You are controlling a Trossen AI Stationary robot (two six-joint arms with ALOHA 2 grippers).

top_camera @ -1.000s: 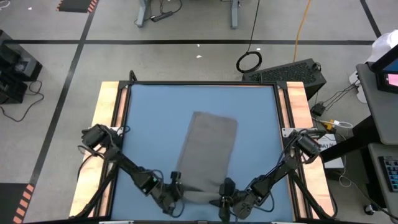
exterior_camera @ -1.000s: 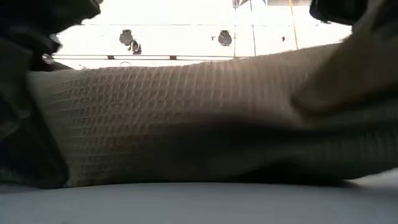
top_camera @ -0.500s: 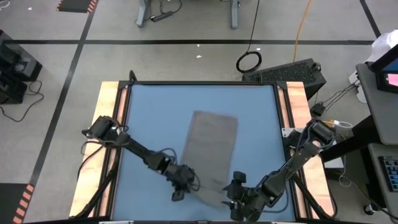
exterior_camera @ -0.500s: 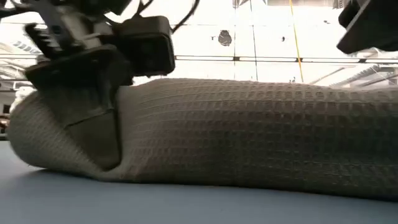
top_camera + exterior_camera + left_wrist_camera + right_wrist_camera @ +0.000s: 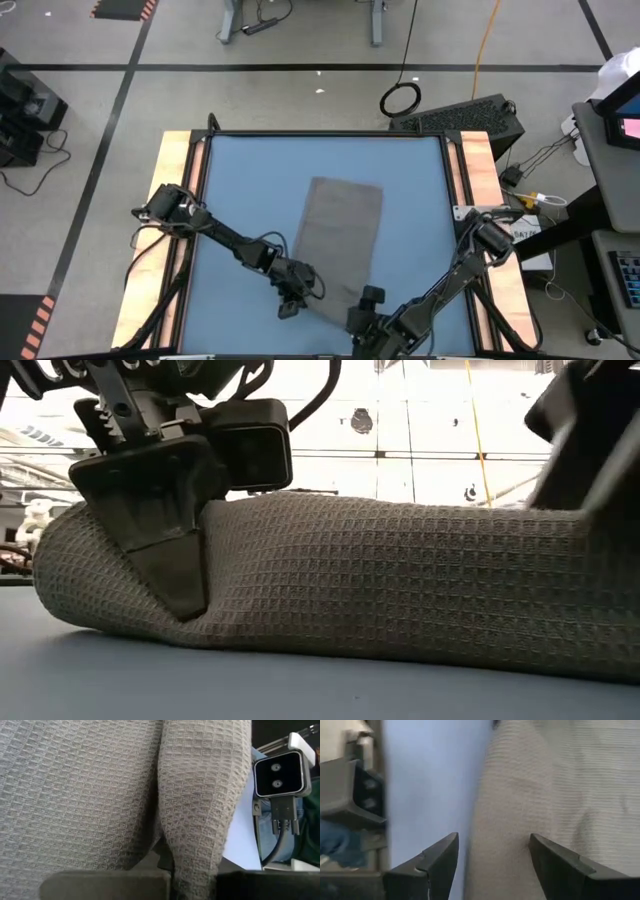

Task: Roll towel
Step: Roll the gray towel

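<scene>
The towel (image 5: 338, 240) lay lengthwise on the blue table (image 5: 240, 200), a little right of centre, its near end turned over into a low, thick fold. In the low view that fold ran as a ridge across the table, rounded at one end.

The left gripper (image 5: 296, 288) sat at the fold's left corner, jaws pinched on the towel; its wrist view showed the weave bunched between the fingers. The right gripper (image 5: 362, 318) hovered at the fold's right end with jaws wide, the roll's edge showing between its fingers (image 5: 560, 865) and nothing held.

The roll looked barely begun: one turn made, most of the towel flat beyond it. The next move would likely call for the right gripper to close on its corner, level with the left, so both could carry the fold forward evenly.
</scene>
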